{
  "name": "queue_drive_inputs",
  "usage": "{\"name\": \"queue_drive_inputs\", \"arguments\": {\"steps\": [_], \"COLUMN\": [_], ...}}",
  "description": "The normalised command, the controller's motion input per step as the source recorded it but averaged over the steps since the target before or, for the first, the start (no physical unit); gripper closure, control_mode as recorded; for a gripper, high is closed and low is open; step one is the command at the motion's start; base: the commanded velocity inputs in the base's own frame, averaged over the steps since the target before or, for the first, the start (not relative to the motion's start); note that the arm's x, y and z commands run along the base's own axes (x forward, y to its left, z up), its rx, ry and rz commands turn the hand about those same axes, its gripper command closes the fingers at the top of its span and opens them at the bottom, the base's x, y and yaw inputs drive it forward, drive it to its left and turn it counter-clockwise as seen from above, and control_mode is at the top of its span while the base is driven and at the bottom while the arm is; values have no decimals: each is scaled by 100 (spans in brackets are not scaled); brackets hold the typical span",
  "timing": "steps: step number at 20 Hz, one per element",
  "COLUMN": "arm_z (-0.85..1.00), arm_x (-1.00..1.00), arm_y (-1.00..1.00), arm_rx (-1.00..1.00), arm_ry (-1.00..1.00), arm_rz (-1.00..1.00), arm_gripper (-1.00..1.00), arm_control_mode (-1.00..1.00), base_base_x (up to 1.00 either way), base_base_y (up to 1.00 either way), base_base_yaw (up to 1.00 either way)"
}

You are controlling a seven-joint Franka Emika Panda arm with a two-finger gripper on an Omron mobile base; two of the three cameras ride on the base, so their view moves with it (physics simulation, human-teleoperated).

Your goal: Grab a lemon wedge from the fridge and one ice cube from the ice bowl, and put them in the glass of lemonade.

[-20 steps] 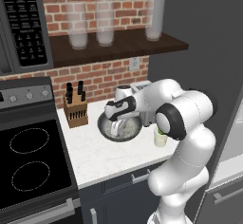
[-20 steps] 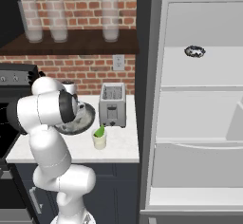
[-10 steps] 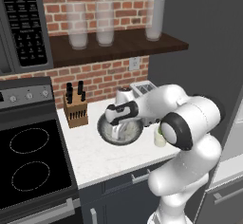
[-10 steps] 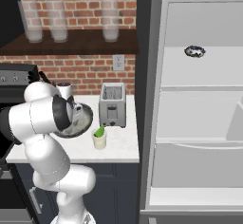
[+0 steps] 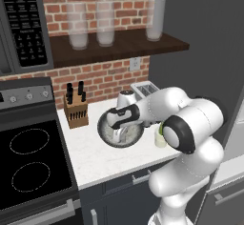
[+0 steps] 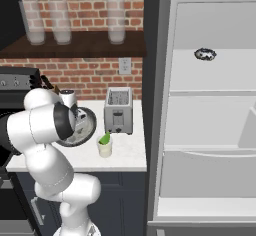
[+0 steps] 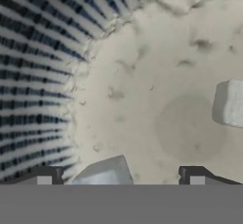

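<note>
The dark grey ice bowl [image 5: 106, 134] sits on the white counter, and my gripper [image 5: 122, 133] reaches down into it. In the hand view the bowl's speckled floor [image 7: 152, 76] lies close below, and one ice cube [image 7: 106, 172] sits between my open fingertips [image 7: 44, 175], touching neither as far as I can see. A second ice cube [image 7: 230, 103] lies off to the right. The glass of lemonade [image 6: 104, 148] stands right of the bowl with the green lemon wedge [image 6: 105, 139] on its rim. The fridge [image 6: 210, 25] stands open on the right.
A toaster [image 6: 118, 111] stands behind the glass, against the brick wall. A knife block [image 5: 76, 112] is left of the bowl, and the black stove [image 5: 28, 162] lies further left. Tall clear glasses [image 5: 106, 24] line the shelf above. A small dark ring [image 6: 205, 54] lies on a fridge shelf.
My elbow has swung right and toward the counter's front edge, and now covers a small part of the glass in the left base view. The hand has stayed in the bowl.
</note>
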Motion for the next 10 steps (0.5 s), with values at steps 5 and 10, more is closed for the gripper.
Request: {"name": "queue_drive_inputs", "arguments": {"steps": [5, 10], "arm_z": [-15, -1], "arm_x": [0, 0], "arm_y": [-2, 0], "arm_rx": [0, 0], "arm_ry": [0, 2], "arm_rz": [0, 0], "arm_gripper": [-100, -100], "arm_control_mode": [-100, -100], "base_base_x": [0, 0], "base_base_y": [0, 0], "base_base_yaw": [0, 0]}}
